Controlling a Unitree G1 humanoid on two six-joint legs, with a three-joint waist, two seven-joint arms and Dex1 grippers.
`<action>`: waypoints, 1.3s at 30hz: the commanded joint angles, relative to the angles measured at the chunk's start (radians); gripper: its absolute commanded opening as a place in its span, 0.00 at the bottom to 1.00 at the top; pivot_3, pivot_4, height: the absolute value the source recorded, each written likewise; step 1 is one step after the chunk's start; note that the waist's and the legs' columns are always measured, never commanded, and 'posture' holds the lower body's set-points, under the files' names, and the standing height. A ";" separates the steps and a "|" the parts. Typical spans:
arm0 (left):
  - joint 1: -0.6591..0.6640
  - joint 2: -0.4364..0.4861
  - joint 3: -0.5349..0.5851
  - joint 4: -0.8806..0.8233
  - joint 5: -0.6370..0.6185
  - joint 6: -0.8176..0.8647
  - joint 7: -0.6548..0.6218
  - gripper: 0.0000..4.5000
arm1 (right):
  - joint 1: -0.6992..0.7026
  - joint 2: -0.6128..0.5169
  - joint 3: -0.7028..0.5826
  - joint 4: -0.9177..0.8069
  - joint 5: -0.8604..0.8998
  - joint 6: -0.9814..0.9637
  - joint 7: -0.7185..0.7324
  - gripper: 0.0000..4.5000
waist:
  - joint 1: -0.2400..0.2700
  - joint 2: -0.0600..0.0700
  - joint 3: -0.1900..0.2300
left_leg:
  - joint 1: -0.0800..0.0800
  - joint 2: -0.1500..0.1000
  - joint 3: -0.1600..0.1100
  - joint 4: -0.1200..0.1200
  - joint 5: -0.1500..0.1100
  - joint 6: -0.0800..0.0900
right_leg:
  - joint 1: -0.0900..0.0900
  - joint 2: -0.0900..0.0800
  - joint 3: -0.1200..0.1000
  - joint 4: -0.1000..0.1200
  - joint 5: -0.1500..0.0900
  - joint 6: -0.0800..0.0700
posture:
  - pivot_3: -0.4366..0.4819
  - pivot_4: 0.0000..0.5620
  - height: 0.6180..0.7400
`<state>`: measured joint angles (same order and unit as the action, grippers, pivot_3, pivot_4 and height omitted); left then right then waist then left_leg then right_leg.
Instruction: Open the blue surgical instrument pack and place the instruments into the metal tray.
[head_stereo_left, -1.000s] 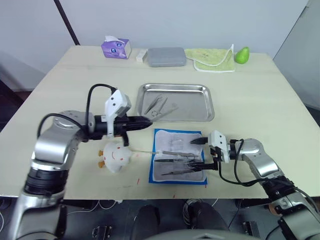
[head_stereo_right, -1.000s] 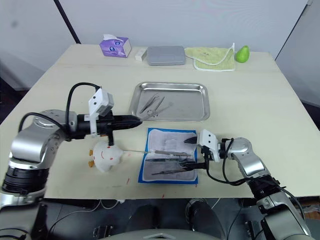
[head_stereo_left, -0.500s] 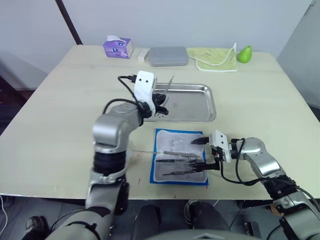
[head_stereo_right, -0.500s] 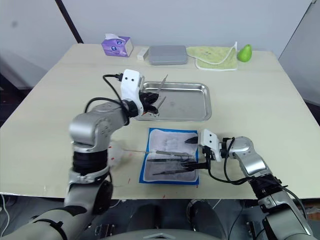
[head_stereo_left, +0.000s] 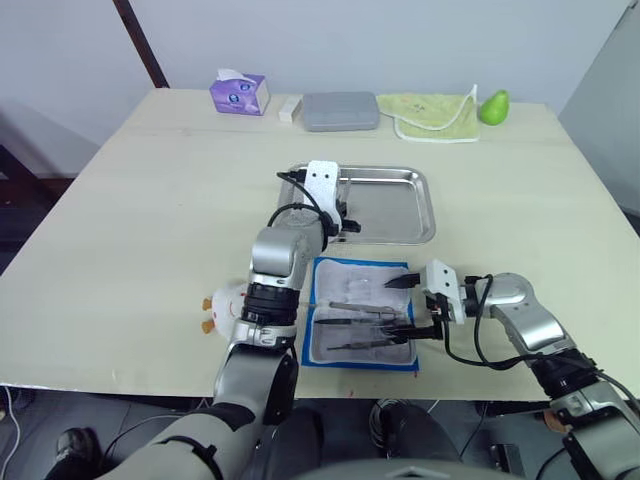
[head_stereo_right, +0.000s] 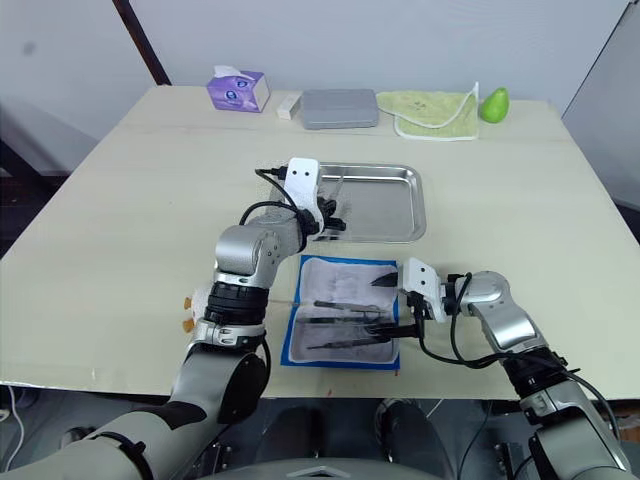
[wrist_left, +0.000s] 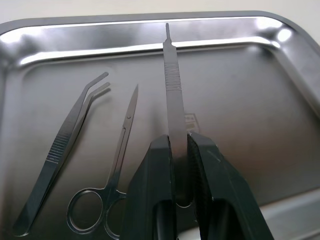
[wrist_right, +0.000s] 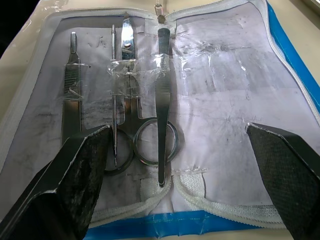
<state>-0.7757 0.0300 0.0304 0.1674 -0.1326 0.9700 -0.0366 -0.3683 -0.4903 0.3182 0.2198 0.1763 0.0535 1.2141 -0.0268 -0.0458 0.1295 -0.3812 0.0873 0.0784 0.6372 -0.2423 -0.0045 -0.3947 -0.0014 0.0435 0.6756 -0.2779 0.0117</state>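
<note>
Steel scalpel handle (wrist_left: 172, 85) is hanging in left end effector (wrist_left: 181, 145) over metal tray (head_stereo_left: 410, 222), w/ forceps (wrist_left: 62, 145) & scissors (wrist_left: 114, 175) already inside. Right end effector (wrist_right: 185, 165) is gaping over opened pack (head_stereo_left: 360, 325); approx. four instruments (wrist_right: 125, 100) remaining.

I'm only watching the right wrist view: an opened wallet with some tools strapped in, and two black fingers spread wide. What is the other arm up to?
Observer: The left pincer is shut on a flat scalpel handle, holding it over the metal tray.
Operator: Anything in that tray already?
Observer: Yes, a bent pair of tweezers and a pair of scissors lie on its floor, side by side.
Operator: Where is the tray compared with the wallet?
Observer: Just beyond the blue surgical instrument pack, farther from the robot, on the same table.
Operator: And the right pincer?
Observer: The right pincer sits open at the pack's right edge, low over the table.
</note>
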 joint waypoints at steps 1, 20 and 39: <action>0.013 -0.011 -0.017 -0.003 0.018 -0.025 0.014 0.01 | 0.074 -0.035 0.068 0.080 -0.089 0.072 -0.011 1.00 | 0.000 0.000 0.000 | 0.000 0.000 0.000 0.000 0.000 0.000 | 0.000 0.000 0.000 0.000 0.000 0.000 | 0.48 0.27 1.00; 0.055 -0.012 0.005 -0.120 -0.038 0.019 -0.051 0.73 | 0.081 -0.028 0.068 0.084 -0.088 0.069 -0.022 1.00 | 0.002 0.000 0.000 | 0.000 0.000 -0.001 -0.001 0.000 0.000 | 0.000 0.000 -0.001 -0.001 0.000 0.000 | 0.48 0.27 1.00; 0.527 0.671 0.034 -0.458 -0.417 -0.388 -1.119 0.73 | 0.092 -0.002 0.053 0.111 -0.070 0.002 -0.017 1.00 | -0.008 0.004 0.002 | 0.000 0.001 -0.002 -0.003 0.000 -0.001 | 0.000 -0.010 -0.001 -0.004 -0.003 -0.005 | 0.48 0.27 1.00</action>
<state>-0.2539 0.6878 0.0346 -0.2865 -0.5242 0.6214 -1.1059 -0.3387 -0.4785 0.3031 0.2221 0.1885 0.0175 1.1987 -0.0350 -0.0422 0.1317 -0.3811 0.0882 0.0765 0.6344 -0.2419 -0.0056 -0.3950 -0.0111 0.0424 0.6709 -0.2808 0.0065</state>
